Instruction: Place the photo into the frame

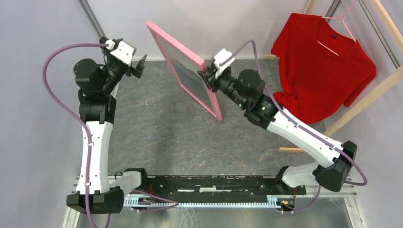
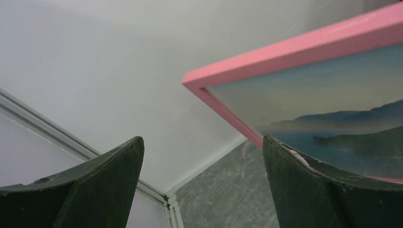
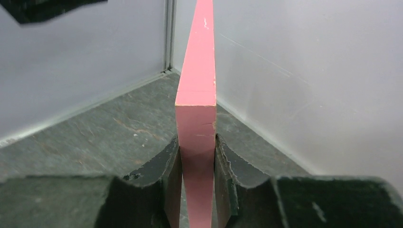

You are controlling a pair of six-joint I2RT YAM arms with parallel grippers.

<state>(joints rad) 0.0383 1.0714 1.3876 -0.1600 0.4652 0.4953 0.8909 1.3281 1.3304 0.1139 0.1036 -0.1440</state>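
Your R gripper (image 3: 197,142) is clamped on the frame (image 1: 164,42) rim, keeping it on edge above the table (image 1: 157,137). Photo (image 2: 328,118) sits inside the frame. L gripper (image 1: 141,64) is wide open near the frame's far corner, not touching.

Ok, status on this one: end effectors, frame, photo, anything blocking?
Right end effector shut on the frame, holding it on edge. Left end effector open, empty, beside it. Photo showing inside the frame. Nothing blocking.
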